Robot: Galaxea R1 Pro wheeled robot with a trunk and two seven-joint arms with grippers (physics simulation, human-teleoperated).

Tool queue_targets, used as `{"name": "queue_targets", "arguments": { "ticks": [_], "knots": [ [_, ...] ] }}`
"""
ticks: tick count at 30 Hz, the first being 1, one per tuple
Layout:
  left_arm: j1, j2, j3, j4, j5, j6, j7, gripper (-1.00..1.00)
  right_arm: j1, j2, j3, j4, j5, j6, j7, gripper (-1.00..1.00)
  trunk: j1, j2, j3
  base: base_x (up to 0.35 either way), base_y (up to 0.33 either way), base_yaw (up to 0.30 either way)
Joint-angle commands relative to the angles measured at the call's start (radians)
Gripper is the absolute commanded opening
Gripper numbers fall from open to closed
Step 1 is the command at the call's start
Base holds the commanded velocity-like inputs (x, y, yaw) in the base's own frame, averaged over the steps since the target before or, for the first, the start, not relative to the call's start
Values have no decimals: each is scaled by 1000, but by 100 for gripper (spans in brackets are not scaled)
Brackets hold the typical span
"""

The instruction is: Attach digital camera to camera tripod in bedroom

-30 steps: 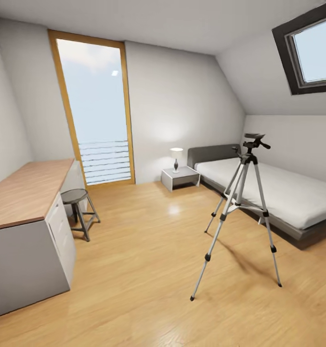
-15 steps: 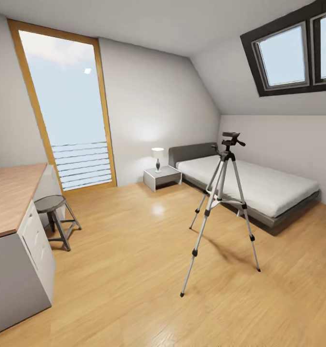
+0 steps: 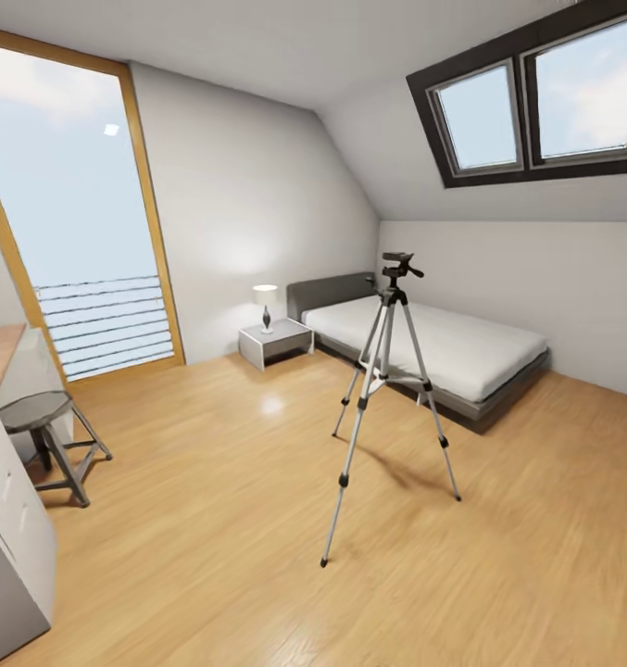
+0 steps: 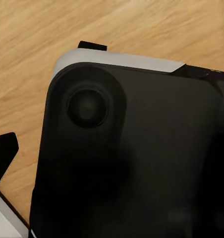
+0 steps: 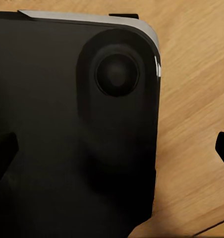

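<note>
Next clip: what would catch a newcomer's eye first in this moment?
The camera tripod stands alone mid-floor on the light wood, silver legs spread, its black head bare, with the grey bed just behind it. A tall wood-framed window brightens the left wall and a dark-framed skylight cuts the sloped ceiling at upper right. A small grey stool sits by the white cabinet at the left edge.

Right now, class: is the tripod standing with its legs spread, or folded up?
Spread and upright: the camera tripod stands on the wood floor with three silver legs splayed apart, its black head on top.
</note>
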Motion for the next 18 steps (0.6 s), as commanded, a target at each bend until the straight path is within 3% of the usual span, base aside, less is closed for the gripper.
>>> {"name": "queue_targets", "arguments": {
  "ticks": [1, 18],
  "knots": [
    [0, 0, -1, 0, 6, -3, 0, 100, 0, 0, 0, -1, 0, -2, 0, 100, 0, 0, -1, 0, 1, -289],
    [0, 0, -1, 0, 6, -4, 0, 100, 0, -1, -1, -1, 0, -2, 0, 100, 0, 0, -1, 0, 0, -289]
  ]
}}
